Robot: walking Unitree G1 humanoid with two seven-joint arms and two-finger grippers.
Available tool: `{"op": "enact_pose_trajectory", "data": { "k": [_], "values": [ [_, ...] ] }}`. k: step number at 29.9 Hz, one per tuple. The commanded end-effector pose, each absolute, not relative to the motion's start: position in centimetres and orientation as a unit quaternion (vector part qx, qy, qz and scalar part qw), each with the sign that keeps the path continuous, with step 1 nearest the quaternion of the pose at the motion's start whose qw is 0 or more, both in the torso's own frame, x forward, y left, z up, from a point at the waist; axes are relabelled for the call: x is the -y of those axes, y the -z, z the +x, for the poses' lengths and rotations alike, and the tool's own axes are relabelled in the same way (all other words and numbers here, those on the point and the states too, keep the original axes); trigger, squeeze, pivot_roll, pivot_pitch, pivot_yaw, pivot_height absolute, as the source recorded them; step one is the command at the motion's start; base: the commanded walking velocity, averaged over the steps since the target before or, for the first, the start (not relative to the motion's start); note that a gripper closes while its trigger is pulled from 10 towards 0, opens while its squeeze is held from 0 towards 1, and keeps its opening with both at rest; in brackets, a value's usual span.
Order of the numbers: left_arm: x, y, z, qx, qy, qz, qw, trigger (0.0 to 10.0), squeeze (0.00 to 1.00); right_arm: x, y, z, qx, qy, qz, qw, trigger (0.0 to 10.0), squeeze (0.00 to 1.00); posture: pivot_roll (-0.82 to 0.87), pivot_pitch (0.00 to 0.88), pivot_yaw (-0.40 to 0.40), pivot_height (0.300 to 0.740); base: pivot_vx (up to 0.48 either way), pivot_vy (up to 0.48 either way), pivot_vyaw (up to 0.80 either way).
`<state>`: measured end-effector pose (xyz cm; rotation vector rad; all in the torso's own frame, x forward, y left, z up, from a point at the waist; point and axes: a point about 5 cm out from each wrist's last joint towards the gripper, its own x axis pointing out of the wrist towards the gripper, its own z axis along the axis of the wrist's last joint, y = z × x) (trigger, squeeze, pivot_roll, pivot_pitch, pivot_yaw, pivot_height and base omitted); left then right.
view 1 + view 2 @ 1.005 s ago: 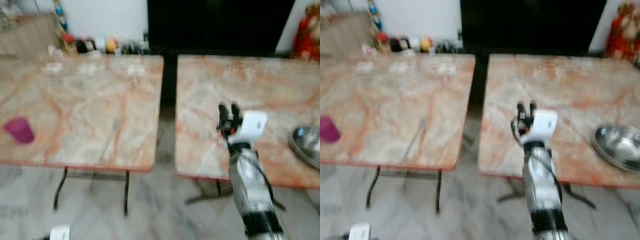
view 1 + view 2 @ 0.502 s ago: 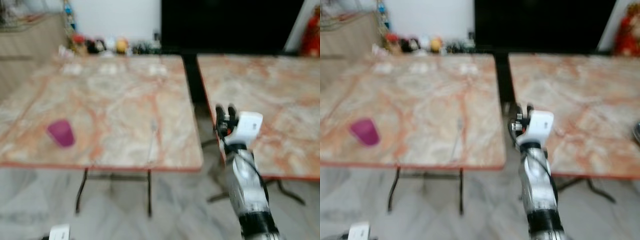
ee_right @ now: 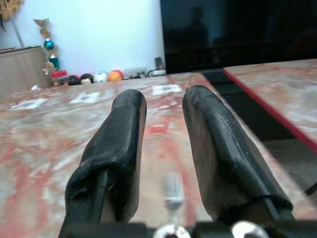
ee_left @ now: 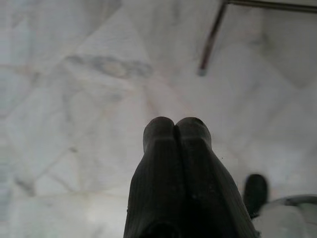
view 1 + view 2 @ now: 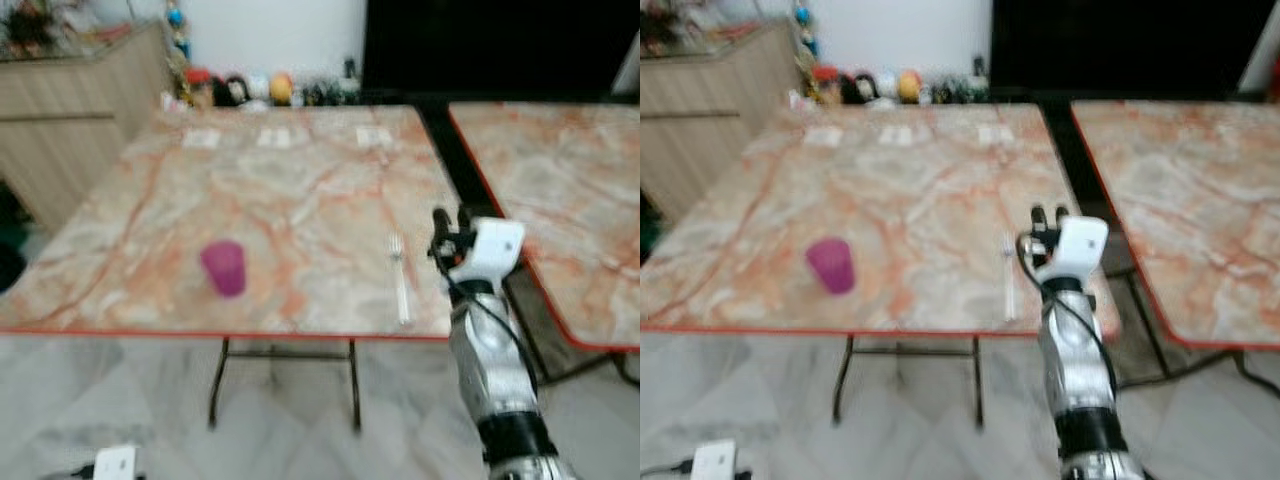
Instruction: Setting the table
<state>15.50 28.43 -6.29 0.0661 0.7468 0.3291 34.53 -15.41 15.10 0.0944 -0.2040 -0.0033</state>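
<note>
A purple cup stands on the left marble table, toward its front. A silver fork lies near that table's front right corner, tines pointing away from me. My right gripper is raised just right of the fork, above the table's right edge, its fingers slightly apart and holding nothing. The fork appears blurred between them. My left gripper hangs low over the floor, fingers pressed together.
A second marble table stands to the right across a narrow gap. Small figurines and balls line the far edge by a dark screen. A wooden cabinet sits at the left. The floor is marble tile.
The view has swung left: the left table, cup and fork now sit in the middle, and the metal bowl on the right table has left the picture. My right arm has swung left with the view.
</note>
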Motion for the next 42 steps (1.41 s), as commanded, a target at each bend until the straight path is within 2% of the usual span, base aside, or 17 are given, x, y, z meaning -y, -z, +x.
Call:
{"op": "enact_pose_trajectory", "data": {
  "k": [1, 20, 36, 42],
  "values": [
    [-28.1, 6.6, 15.1, -0.367, -0.156, 0.027, 0.917, 10.0, 0.00, 16.5, -14.3, 34.5, 0.080, 0.019, 0.047, 0.995, 10.0, 0.00, 0.02, 0.000, 0.043, 0.740, 0.000, 0.000, 0.00],
    [-28.0, 6.9, 14.6, -0.378, -0.160, 0.026, 0.912, 10.0, 0.00, 16.9, -13.7, 34.8, 0.057, 0.028, 0.048, 0.997, 10.0, 0.00, 0.02, 0.025, 0.045, 0.740, 0.000, 0.000, 0.00],
    [-28.0, 7.0, 14.3, -0.383, -0.162, 0.026, 0.909, 10.0, 0.00, 17.2, -13.4, 34.8, 0.048, 0.027, 0.041, 0.998, 10.0, 0.00, 0.02, 0.031, 0.042, 0.740, 0.282, 0.000, 0.00],
    [-28.0, 7.0, 14.3, -0.384, -0.162, 0.024, 0.909, 10.0, 0.00, 17.0, -12.5, 34.7, 0.021, 0.018, 0.031, 0.999, 10.0, 0.00, 0.02, 0.032, 0.042, 0.740, 0.000, 0.000, 0.00]
  ]
}}
